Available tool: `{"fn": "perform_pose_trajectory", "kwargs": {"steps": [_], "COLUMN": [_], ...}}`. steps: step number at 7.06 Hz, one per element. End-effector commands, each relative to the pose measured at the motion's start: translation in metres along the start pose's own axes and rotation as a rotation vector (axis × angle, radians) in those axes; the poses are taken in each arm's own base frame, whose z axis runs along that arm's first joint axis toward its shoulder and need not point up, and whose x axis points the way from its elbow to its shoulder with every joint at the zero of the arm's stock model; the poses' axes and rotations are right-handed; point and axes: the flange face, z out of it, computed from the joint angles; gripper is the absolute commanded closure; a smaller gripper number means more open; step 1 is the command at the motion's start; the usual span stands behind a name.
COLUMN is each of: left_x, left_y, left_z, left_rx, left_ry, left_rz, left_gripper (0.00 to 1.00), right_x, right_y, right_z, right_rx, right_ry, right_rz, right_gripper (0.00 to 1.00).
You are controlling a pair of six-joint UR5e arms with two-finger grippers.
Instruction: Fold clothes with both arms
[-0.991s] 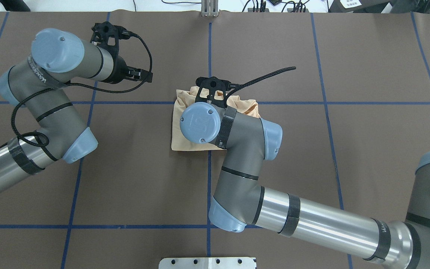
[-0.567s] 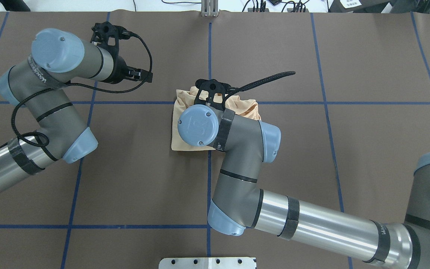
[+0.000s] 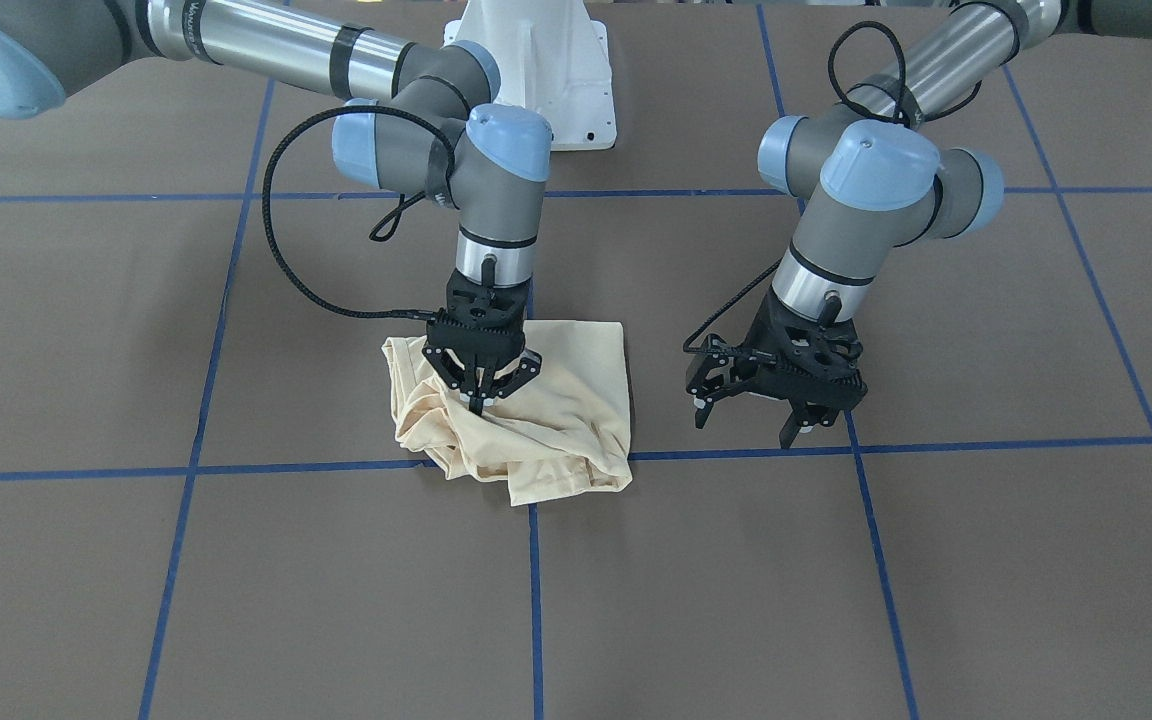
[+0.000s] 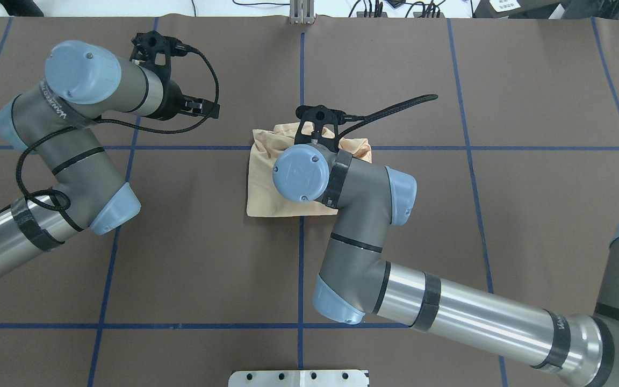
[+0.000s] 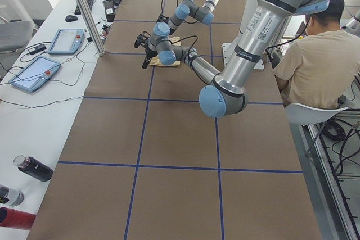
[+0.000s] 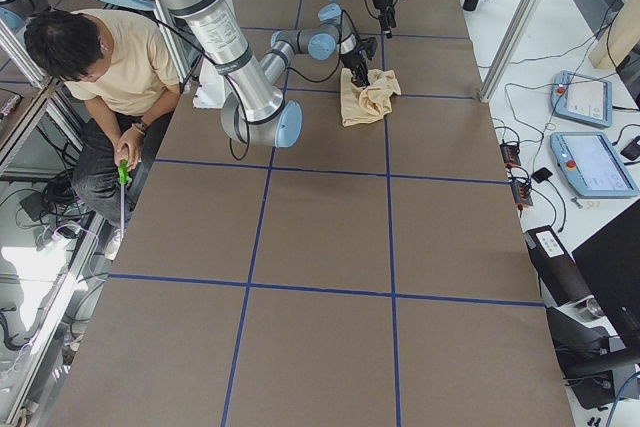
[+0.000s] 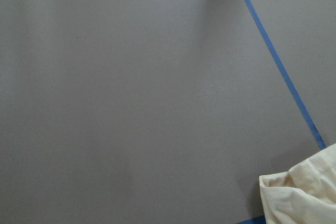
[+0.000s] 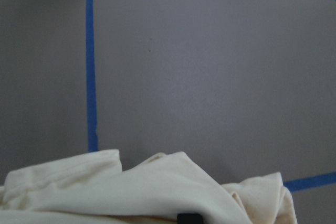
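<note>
At the worktop (image 3: 836, 580) centre, where blue tape lines (image 3: 736, 452) cross, you have the cream shirt (image 3: 561, 400) lying in a rough folded square, rumpled along the edge farthest from the robot. Your right pincer (image 3: 477, 398) points down, closed on a bunch of the cloth. Your left pincer (image 3: 748, 418) hangs open just beside the shirt, apart from it.

From overhead, my right arm (image 4: 358, 204) covered the middle of the thin pale cream-yellow shirt (image 4: 264, 185) and hid my right end effector (image 3: 477, 398). My right wrist camera cut the shirt off at its bottom edge, beside a small black piece (image 8: 189, 217) showing too little to identify. My left wrist camera caught one corner only. In the side views, it and my left end effector (image 3: 748, 425) were too small to judge.
</note>
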Motion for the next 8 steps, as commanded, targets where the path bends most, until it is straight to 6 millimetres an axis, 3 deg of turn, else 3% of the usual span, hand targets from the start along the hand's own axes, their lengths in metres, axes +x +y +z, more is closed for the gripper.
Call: {"fn": "perform_pose_trajectory", "kwargs": {"steps": [1, 2, 4, 6, 7, 8], "left_x": [0.0, 0.0, 0.003, 0.007, -0.012, -0.023], "left_y": [0.0, -0.001, -0.001, 0.0, 0.007, 0.01], "left_z": [0.0, -0.001, -0.006, -0.016, -0.037, -0.065], "left_rx": [-0.001, 0.002, 0.009, -0.011, -0.044, -0.058], "left_ry": [0.0, 0.002, 0.01, 0.028, 0.037, 0.01], "left_rz": [0.001, 0.001, 0.002, 0.005, 0.006, 0.048], "left_gripper": [0.0, 0.0, 0.0, 0.0, 0.0, 0.0], "right_x": [0.017, 0.023, 0.02, 0.038, 0.062, 0.1], "right_y": [-0.035, -0.067, -0.101, -0.143, -0.16, -0.168], "right_z": [0.069, 0.066, 0.052, 0.03, 0.011, -0.016], "right_rx": [0.071, 0.088, 0.015, -0.167, -0.216, -0.22], "right_ry": [-0.023, -0.029, -0.08, -0.154, -0.135, -0.119], "right_rz": [-0.026, -0.046, -0.026, 0.014, -0.022, -0.094], "right_gripper": [1.0, 1.0, 0.01, 0.0, 0.0, 0.0]}}
